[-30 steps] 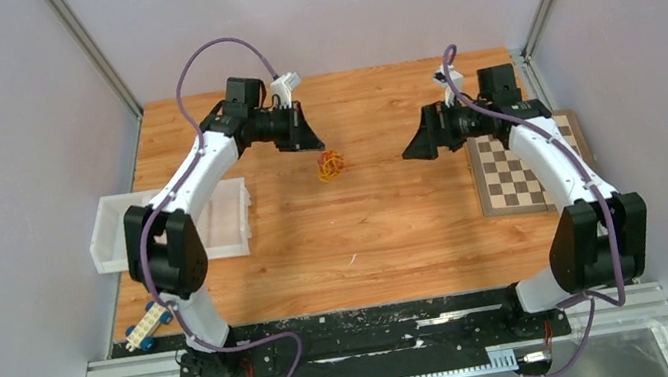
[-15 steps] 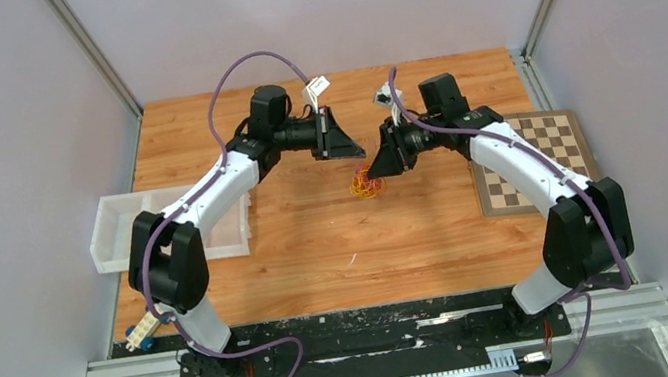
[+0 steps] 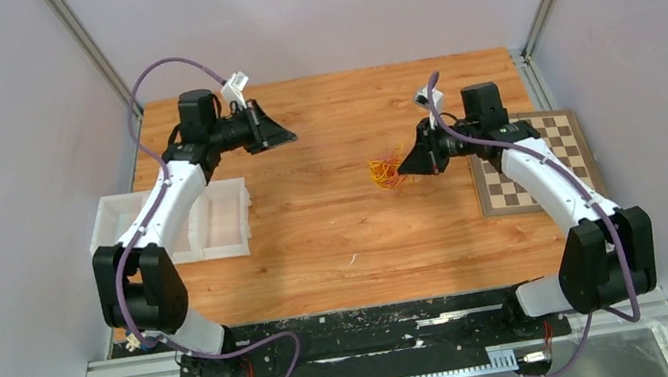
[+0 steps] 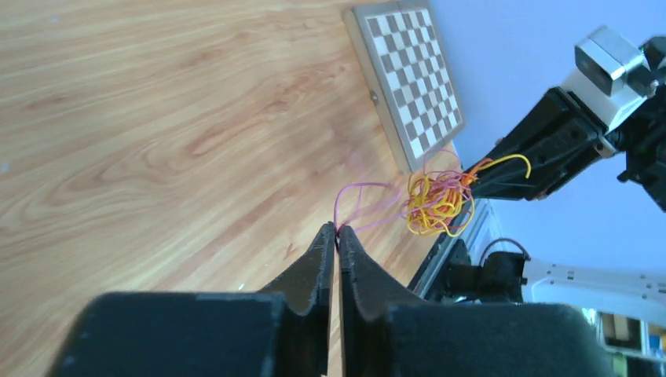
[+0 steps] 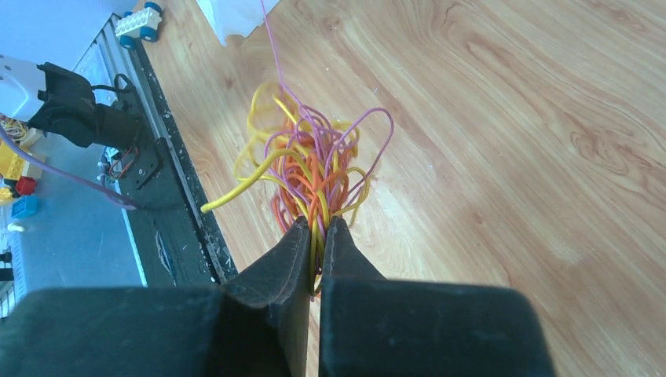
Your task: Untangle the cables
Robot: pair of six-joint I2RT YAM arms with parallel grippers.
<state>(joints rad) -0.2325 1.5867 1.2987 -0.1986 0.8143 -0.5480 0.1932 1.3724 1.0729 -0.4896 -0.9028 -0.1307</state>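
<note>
The cables are a tangle of yellow, orange and pink strings hanging well above the wooden table, right of centre. My right gripper is shut on that bundle; in the right wrist view the strands spread out from between its tips. My left gripper is raised at the back left, a short way from the bundle. In the left wrist view its jaws are pinched on one thin pink cable, which runs across to the tangle. That pink strand leads away toward the left arm.
A white two-compartment bin stands at the table's left edge, below the left arm. A chessboard lies at the right edge under the right arm. A small wheeled toy block sits near the front left corner.
Both grippers met at the bundle, and the right one shut on it. The left arm then drew back to the left with a pink strand; the right arm carried the tangle right.
</note>
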